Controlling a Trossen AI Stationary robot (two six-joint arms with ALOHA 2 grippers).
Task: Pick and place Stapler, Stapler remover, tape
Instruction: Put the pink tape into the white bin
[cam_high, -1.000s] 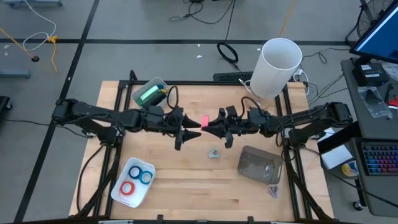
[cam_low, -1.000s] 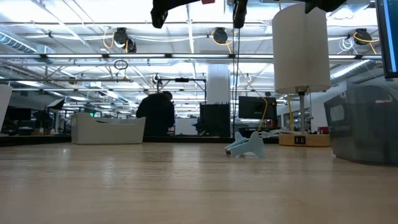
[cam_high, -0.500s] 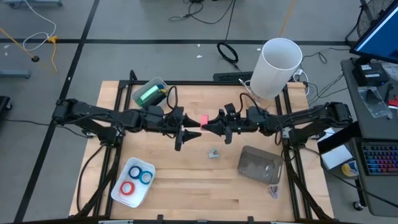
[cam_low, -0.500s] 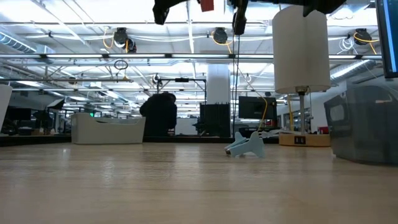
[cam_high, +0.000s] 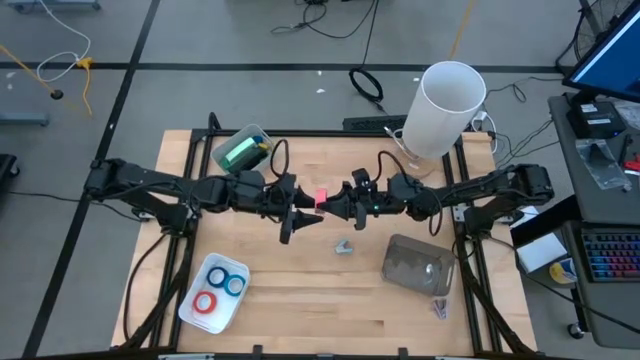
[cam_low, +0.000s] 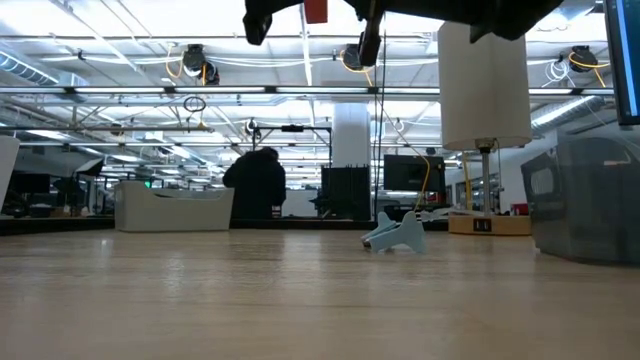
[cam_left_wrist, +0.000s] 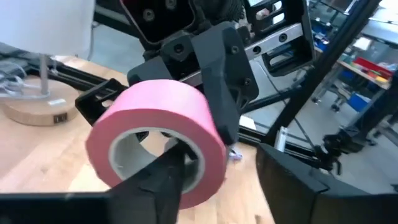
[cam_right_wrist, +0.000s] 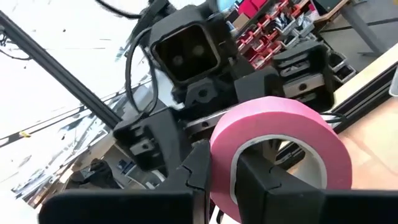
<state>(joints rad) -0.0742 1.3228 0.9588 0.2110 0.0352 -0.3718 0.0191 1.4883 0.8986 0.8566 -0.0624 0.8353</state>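
Observation:
A pink tape roll (cam_high: 321, 195) hangs in mid-air over the table's middle, between my two grippers. My right gripper (cam_high: 332, 203) is shut on it, coming from the table's right. My left gripper (cam_high: 300, 211) faces it from the left, open. In the left wrist view one left finger (cam_left_wrist: 169, 177) stands at the roll's core (cam_left_wrist: 134, 146) and the other (cam_left_wrist: 292, 183) stands outside the roll. A red and a blue roll lie in a white tray (cam_high: 193, 305). The pale blue stapler remover (cam_high: 343, 246) rests on the table. A green object sits in a clear tub (cam_high: 240, 150). My right gripper holds the pink roll by its wall (cam_right_wrist: 221, 155), with one finger (cam_right_wrist: 261, 180) inside the core and one (cam_right_wrist: 193, 174) outside. It comes level from the table's right. The roll is lifted clear, high above the table. My left gripper: whether its inner finger touches the roll, I cannot tell.
A tall white cylinder (cam_high: 450, 95) stands at the far right corner. A grey clear box (cam_high: 418, 265) sits near the right edge, with small items (cam_high: 440, 305) beside it. The stapler remover (cam_low: 395, 235) lies below and just near-side of the grippers. Bare wood shows along the near edge.
My right gripper has moved toward the table's left, carrying the pink roll up to my left gripper's fingers. The roll now sits a little farther left than before.

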